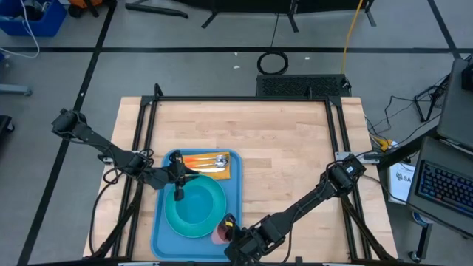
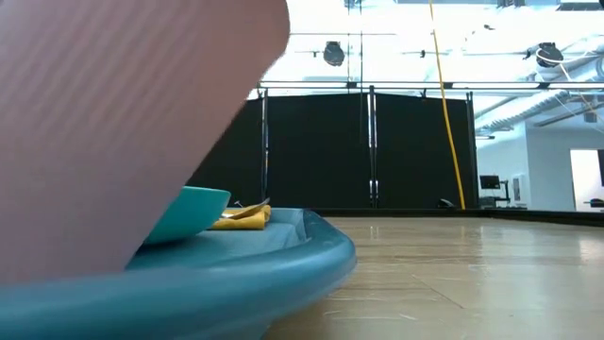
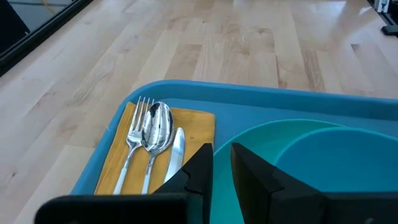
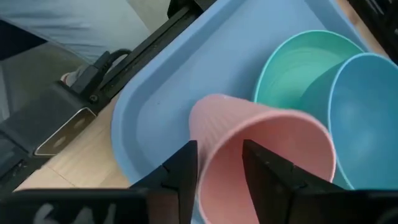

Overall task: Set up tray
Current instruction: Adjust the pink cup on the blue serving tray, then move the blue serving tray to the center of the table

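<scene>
Your right tool (image 4: 217, 168) was opening to let go of the pink cup (image 4: 261, 149), just above the tray (image 1: 231, 193) corner. You needed to release it gently, clear of the plate (image 4: 298, 68) beyond.

Your left tool (image 3: 222, 163), fingers nearly together, hung over the plate's far edge.

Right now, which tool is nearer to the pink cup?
Right. The right tool is at the pink cup, fingers either side of it; the left tool is over the turquoise plate, toward the cutlery.

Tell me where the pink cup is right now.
The pink cup sits between the right gripper's fingers at the tray's near right corner, beside the turquoise plate.
</scene>
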### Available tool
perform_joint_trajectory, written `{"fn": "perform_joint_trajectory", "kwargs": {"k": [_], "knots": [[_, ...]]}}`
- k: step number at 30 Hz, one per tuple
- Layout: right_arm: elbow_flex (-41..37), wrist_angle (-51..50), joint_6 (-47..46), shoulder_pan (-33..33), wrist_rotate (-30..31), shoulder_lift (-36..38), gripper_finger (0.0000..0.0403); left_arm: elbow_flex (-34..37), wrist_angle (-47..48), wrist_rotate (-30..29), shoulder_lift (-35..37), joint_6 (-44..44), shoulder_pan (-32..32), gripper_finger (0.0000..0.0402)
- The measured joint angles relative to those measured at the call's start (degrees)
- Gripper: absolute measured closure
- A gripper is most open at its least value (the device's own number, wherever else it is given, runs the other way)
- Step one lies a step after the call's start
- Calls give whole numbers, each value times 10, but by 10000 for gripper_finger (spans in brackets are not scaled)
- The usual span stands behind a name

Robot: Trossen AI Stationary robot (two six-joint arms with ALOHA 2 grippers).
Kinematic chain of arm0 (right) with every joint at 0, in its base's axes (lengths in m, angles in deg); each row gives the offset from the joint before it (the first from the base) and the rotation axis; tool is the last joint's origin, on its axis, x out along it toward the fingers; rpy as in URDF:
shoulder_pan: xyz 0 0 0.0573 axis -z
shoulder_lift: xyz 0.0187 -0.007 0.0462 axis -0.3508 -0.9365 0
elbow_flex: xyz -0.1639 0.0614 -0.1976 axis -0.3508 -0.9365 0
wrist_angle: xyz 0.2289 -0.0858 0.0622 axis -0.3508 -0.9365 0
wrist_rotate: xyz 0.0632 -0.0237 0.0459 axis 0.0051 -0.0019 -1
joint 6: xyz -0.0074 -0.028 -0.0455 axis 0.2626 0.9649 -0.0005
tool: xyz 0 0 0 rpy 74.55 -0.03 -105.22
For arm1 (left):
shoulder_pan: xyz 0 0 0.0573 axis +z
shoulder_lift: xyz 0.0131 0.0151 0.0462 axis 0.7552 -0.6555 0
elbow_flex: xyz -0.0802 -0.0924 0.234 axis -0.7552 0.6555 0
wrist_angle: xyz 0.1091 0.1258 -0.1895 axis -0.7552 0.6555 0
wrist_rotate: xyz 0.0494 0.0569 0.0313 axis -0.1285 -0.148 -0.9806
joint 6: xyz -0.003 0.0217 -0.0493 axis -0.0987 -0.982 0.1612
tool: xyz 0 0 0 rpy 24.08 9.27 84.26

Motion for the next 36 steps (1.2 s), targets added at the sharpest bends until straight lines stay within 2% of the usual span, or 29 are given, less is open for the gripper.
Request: {"fn": "perform_joint_trajectory", "kwargs": {"k": [7,12,16,19,26,28,32,36], "knots": [[0,10,9,0,0,0,267,0,0,0,0,0,0,339],[0,0,22,0,2,2,268,0,1,1,0,0,0,339],[0,-23,-16,0,38,19,272,0,7,3,0,5,0,339],[0,-54,-87,0,62,39,271,0,14,4,0,15,0,339],[0,-95,-220,-1,64,70,272,0,14,3,0,20,0,339],[0,-133,-271,-1,92,70,271,0,14,3,0,20,0,339],[-17,-213,-442,-1,170,70,267,0,14,3,0,20,0,339],[-84,-272,-664,-1,229,99,267,0,14,3,0,21,0,339]]}}
